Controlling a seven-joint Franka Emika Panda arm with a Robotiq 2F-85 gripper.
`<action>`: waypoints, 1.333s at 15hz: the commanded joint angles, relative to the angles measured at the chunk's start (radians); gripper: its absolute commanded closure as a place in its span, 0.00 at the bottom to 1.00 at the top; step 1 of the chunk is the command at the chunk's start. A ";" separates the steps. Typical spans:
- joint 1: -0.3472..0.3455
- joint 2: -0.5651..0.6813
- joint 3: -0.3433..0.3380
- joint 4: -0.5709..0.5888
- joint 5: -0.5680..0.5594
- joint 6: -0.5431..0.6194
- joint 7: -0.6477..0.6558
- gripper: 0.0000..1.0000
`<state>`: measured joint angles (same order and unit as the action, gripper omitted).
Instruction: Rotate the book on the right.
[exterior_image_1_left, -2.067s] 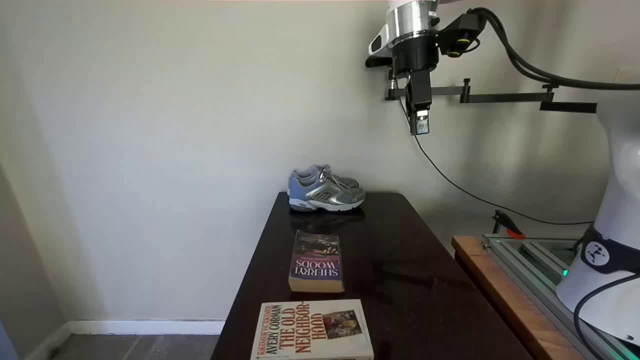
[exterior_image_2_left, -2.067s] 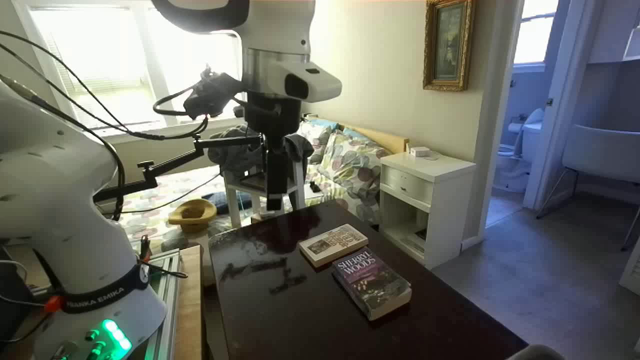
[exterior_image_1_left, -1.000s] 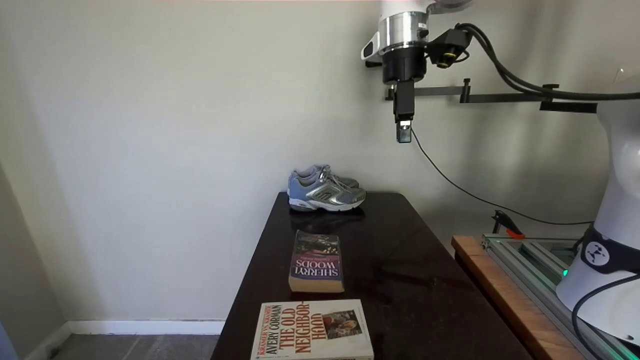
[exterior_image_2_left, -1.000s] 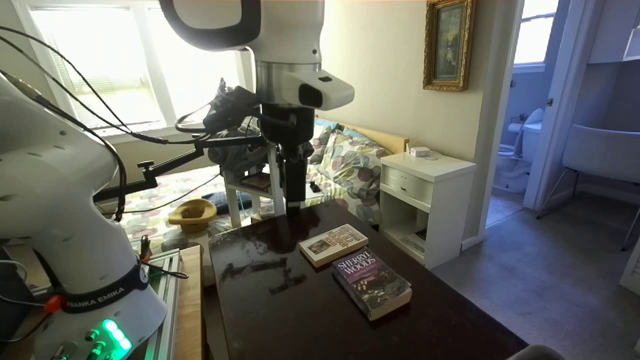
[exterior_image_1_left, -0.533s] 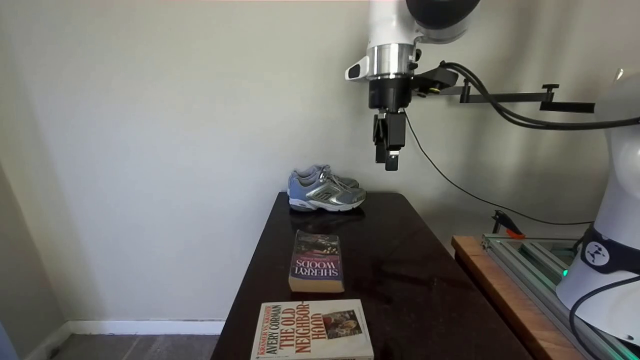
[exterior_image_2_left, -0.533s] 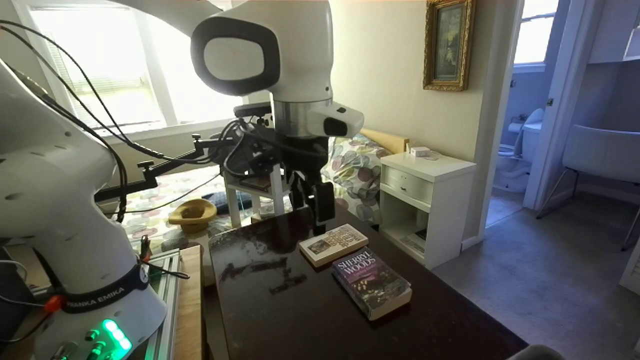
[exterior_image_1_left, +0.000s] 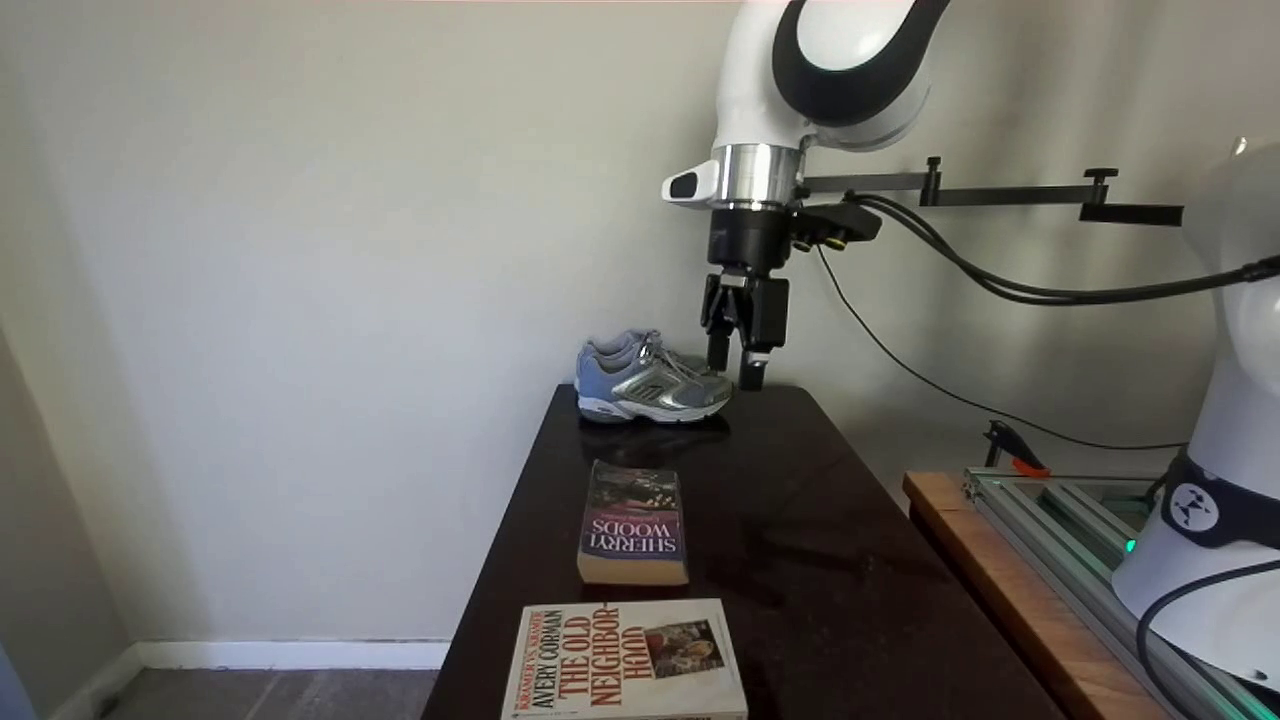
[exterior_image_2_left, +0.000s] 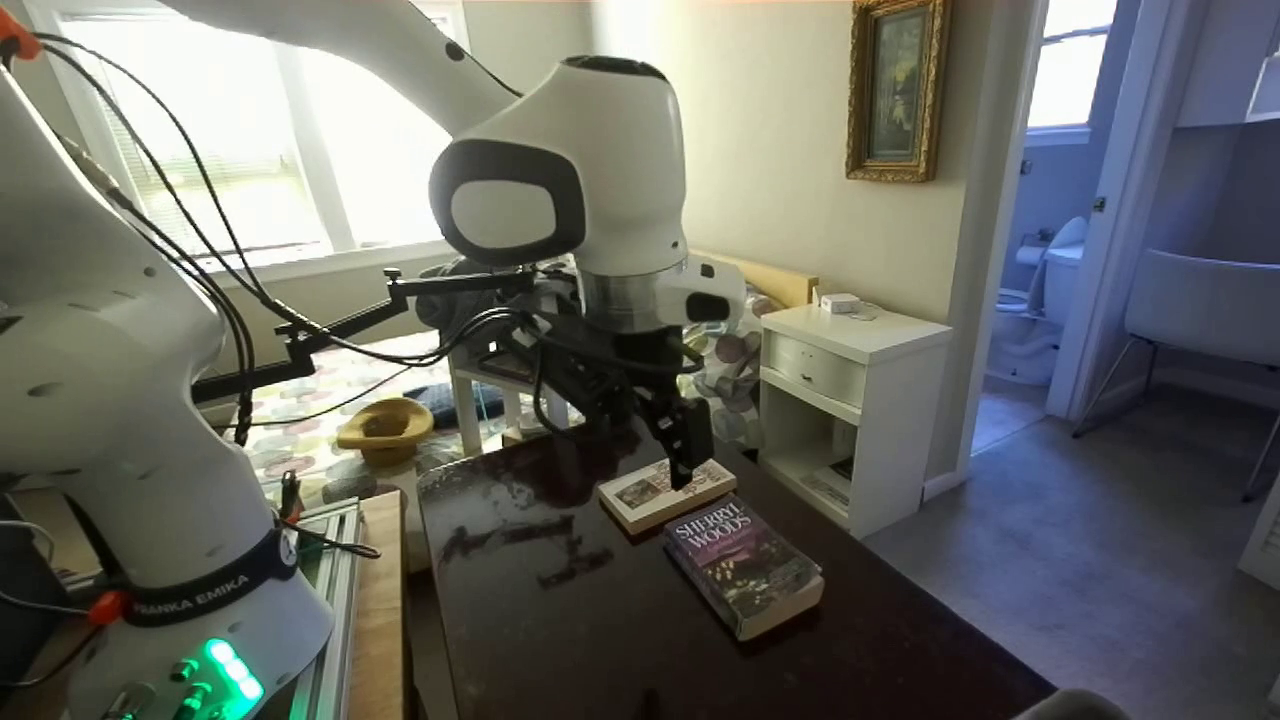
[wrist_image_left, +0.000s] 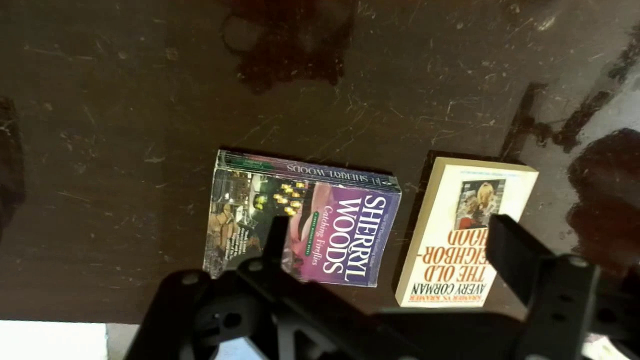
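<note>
Brings gripper lower than before with spread fingers, likely for dark book left of mid-gap in wrist view, lengthwise along opening.

One dark book and one cream book, two total, lie nearer the left edge of the tabletop in an exterior view. Two shoes stand at its far edge. One gripper shows two fingers.
</note>
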<state>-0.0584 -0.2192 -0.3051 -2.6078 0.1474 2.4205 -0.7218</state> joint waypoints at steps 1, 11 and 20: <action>0.014 0.069 0.003 0.012 0.102 0.056 -0.110 0.00; -0.015 0.246 0.076 0.070 0.164 0.182 -0.188 0.00; -0.091 0.383 0.172 0.161 0.174 0.200 -0.321 0.64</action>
<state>-0.1113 0.1051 -0.1697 -2.4871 0.3162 2.6046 -0.9704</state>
